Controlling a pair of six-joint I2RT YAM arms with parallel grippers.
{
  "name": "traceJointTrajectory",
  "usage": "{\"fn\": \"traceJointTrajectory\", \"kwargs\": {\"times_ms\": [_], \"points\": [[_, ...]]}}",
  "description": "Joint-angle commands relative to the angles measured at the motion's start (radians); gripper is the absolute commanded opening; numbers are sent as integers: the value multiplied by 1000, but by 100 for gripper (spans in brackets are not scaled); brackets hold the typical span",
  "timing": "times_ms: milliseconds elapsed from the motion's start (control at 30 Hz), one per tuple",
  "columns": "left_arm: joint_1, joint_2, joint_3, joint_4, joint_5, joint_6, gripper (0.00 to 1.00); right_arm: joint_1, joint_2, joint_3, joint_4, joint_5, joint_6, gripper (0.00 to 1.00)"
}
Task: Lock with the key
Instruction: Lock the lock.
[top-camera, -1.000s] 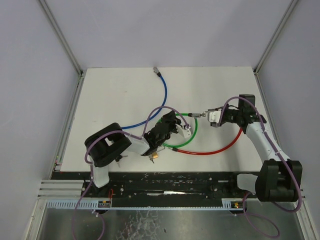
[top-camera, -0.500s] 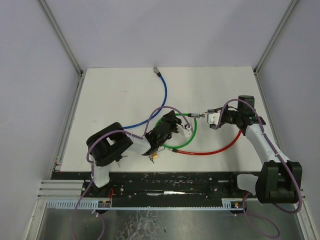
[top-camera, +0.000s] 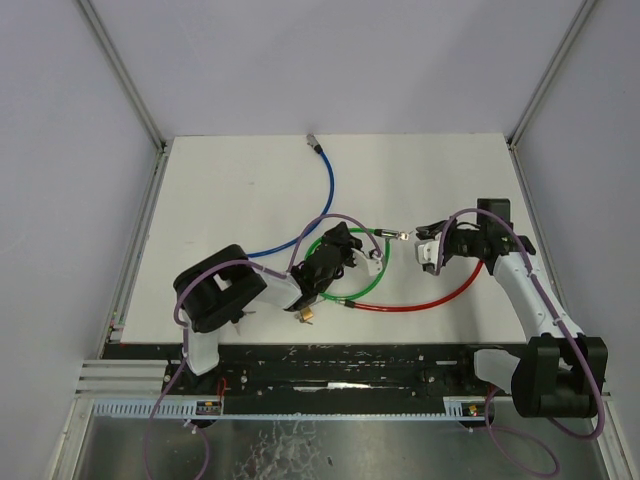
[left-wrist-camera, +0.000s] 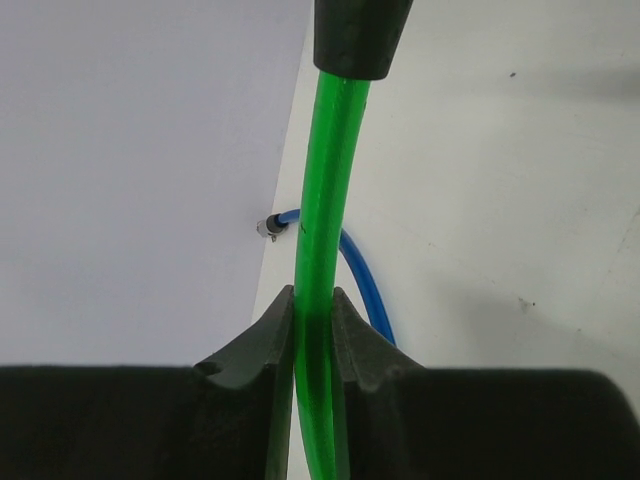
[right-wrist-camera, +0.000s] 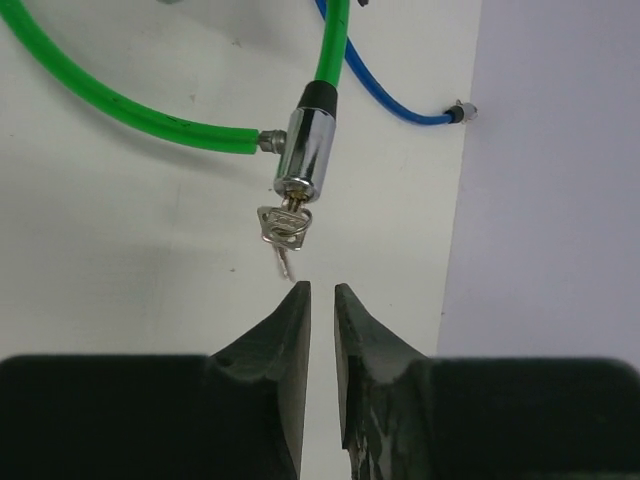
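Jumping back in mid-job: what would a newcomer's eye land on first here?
The bright green cable looped mid-table, pinched in the left claw. Then its chrome lock cylinder with keys in its end, the right claw just short of them, slightly parted and empty. A blue cable and a red cable trail nearby.

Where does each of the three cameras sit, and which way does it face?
Top external: above and behind the bases, looking down on the white table; both arms show whole.
Left wrist: on the left arm, looking past the left gripper, shut on the green plastic-coated cable.
Right wrist: behind the right gripper, jaws slightly apart, facing the chrome lock cylinder and its small metal key.
Shared: both wrist views show that green cable and the thin blue cable.
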Motion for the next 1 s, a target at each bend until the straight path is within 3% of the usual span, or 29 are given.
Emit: {"fn": "traceJointTrajectory", "kwargs": {"times_ms": [0, 167, 333, 500, 700, 967], "points": [[-2, 17, 1, 13, -19, 18, 0, 3, -28, 27, -109, -38, -80, 23], [-2, 17, -2, 18, -21, 23, 0, 3, -29, 39, -153, -71, -28, 25], [-2, 11, -9, 26, -21, 31, 0, -1, 31, 104, -97, -129, 255, 42], [-4, 1, -16, 27, -16, 42, 0, -12, 226, 293, -316, -183, 198, 60], [-4, -6, -20, 27, -13, 47, 0, -11, 413, 482, -602, -193, 77, 60], [-3, -4, -18, 27, -14, 45, 0, -10, 393, 390, -442, -157, 328, 60]]}}
